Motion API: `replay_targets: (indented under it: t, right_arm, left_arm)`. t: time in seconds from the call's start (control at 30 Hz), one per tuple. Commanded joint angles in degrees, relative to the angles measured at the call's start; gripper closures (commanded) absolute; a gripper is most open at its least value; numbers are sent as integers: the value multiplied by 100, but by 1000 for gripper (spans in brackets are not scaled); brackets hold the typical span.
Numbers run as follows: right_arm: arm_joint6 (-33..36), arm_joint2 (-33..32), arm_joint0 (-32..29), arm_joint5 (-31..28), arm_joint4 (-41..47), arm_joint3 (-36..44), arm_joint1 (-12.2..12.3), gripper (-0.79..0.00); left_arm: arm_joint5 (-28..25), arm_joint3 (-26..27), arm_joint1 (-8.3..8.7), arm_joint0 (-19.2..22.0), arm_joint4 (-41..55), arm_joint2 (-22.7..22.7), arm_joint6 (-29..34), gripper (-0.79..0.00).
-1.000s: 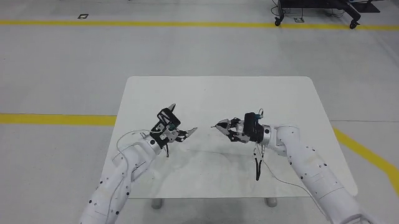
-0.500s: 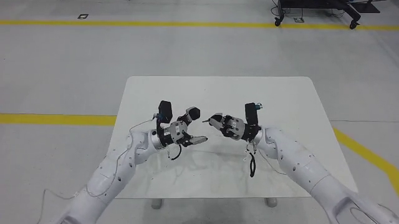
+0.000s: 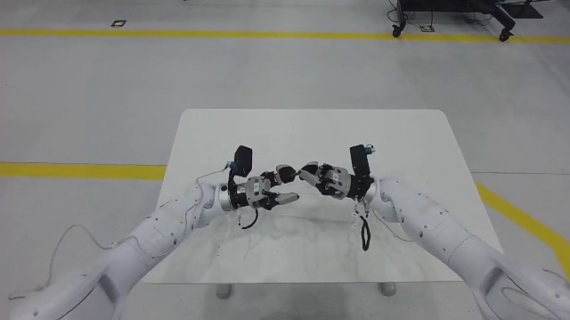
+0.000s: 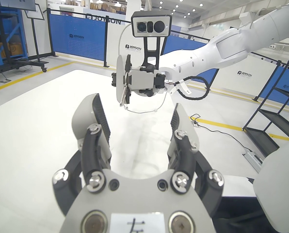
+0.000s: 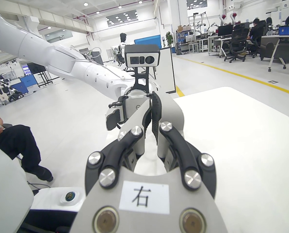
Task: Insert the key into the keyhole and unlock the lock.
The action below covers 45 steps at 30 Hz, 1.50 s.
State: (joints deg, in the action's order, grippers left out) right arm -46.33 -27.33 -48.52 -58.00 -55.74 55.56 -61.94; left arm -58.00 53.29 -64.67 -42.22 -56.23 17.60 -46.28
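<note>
Over the smooth white table (image 3: 401, 133) in the bright hall, your left gripper (image 4: 136, 103) hangs wide and empty, ribbed black pads (image 4: 99, 115) bare, facing your right gripper (image 5: 151, 103), whose flat fingers pinch a thin silvery key (image 4: 123, 96), tip pointing across, above mid-table

Overhead view, opposed close wrist views

A thin, silvery key (image 4: 123, 98) was pinched edge-on between the fingers of the right gripper (image 4: 124, 83), its tip poking past the pads, in the air above the white table (image 4: 37, 122).
</note>
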Motion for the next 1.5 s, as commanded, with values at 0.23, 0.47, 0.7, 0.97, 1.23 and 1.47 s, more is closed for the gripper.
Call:
replay_targets:
  t: [0.23, 0.47, 0.7, 0.97, 1.23, 1.47]
  right_arm:
    - [5, 357, 207, 0, 169, -7, 6, 0]
    - [5, 418, 247, 0, 271, -6, 64, 0]
    - [5, 430, 246, 0, 245, 103, 141, 0]
    - [10, 443, 338, 0, 40, 80, 223, -289]
    - [194, 362, 390, 0, -280, 77, 306, -206]
    - [677, 377, 407, 0, -276, 170, 281, -237]
  left_arm:
    - [0, 56, 75, 132, 320, -263, -1, -240]
    - [0, 36, 103, 160, 552, -341, -1, 0]
    - [0, -50, 87, 208, 709, -472, -1, 0]
    - [0, -20, 177, 272, 604, -451, -1, 0]
    - [0, -25, 288, 335, 181, -470, 0, 0]
    - [0, -64, 309, 414, -114, -562, 56, 0]
